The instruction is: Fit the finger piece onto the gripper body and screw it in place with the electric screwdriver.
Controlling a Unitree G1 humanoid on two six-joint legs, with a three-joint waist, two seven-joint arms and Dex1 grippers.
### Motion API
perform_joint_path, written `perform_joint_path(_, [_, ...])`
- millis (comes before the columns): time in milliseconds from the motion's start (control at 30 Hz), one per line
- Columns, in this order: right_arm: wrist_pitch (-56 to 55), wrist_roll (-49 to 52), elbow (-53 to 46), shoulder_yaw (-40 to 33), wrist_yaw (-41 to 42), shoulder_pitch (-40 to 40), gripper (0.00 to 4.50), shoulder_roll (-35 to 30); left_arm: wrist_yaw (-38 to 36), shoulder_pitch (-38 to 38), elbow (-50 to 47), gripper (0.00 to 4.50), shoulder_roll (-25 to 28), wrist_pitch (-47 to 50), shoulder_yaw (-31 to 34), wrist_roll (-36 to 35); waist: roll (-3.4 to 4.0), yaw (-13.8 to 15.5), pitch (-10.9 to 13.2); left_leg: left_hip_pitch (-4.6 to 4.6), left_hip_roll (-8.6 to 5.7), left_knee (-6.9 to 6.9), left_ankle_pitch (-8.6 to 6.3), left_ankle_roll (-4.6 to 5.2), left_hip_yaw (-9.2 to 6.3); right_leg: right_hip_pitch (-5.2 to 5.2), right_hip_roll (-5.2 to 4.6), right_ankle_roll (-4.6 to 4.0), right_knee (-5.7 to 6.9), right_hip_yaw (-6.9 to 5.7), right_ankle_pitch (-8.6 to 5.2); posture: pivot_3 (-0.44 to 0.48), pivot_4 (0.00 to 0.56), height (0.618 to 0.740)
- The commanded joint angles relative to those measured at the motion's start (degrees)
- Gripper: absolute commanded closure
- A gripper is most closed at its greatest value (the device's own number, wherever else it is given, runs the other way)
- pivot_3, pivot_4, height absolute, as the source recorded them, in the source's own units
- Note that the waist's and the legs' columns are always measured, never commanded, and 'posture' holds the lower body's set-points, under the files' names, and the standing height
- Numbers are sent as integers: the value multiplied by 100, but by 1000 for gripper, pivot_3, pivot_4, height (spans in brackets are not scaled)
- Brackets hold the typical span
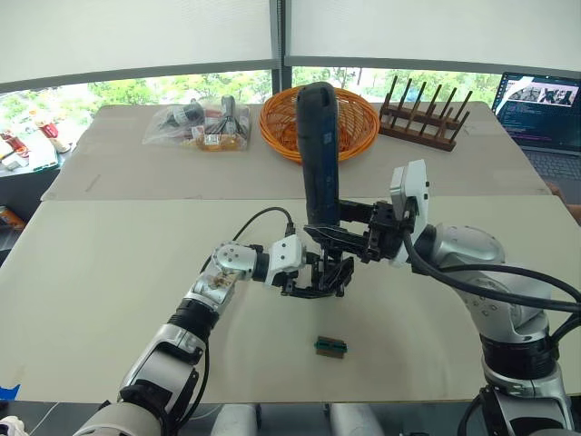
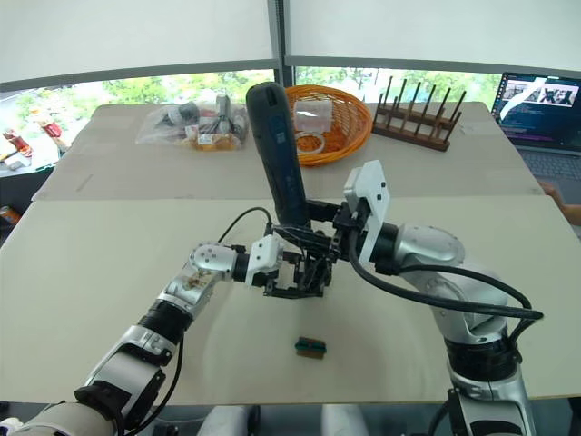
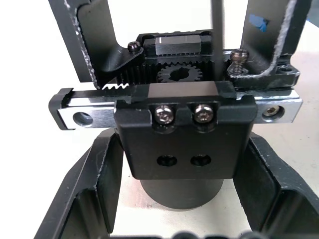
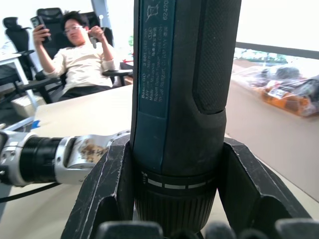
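Note:
My left gripper [image 1: 320, 283] is shut on the gripper body [image 3: 182, 134], a black assembly with a toothed rail, a gear and two silver screws on its front. Its round base sits between my left fingers [image 3: 94, 194], just above the table. A black finger piece [image 3: 271, 47] stands on one end of the rail, with a raised screw [image 3: 238, 56] beside it. My right gripper [image 1: 348, 238] is shut on the electric screwdriver [image 1: 319, 150], held upright over the body. Its thin bit [image 3: 217, 22] reaches down to the body's top.
A small green-and-black block [image 1: 330, 346] lies on the table near the front edge. At the back are an orange basket [image 1: 359, 127], a wooden rack [image 1: 427, 118], a plastic bag of parts [image 1: 200, 123] and a laptop [image 1: 545, 109]. A seated person [image 4: 79, 55] is beyond the table.

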Motion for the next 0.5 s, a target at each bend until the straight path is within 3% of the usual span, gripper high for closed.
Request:
perform_joint_path(33, [-406, -35, -347, -226, -102, 68, 2566, 71, 61, -121, 47, 1889, 78, 19, 76, 96, 0, 0, 0, 0, 0, 0, 0, 0, 0, 0, 0, 0, 0, 0, 0, 0, 150, 740])
perform_joint_path(167, [-514, -23, -521, -334, -167, 198, 2566, 40, 51, -130, 66, 1889, 88, 7, 74, 100, 0, -4, 0, -1, 0, 0, 0, 0, 0, 0, 0, 0, -1, 0, 0, 0, 150, 740])
perform_joint_path(500, [272, 914, -754, -663, -659, -567, 2566, -143, 30, -158, 150, 1889, 85, -45, 64, 104, 0, -9, 0, 0, 0, 0, 1, 1, -1, 1, 1, 0, 0, 0, 0, 0, 150, 740])
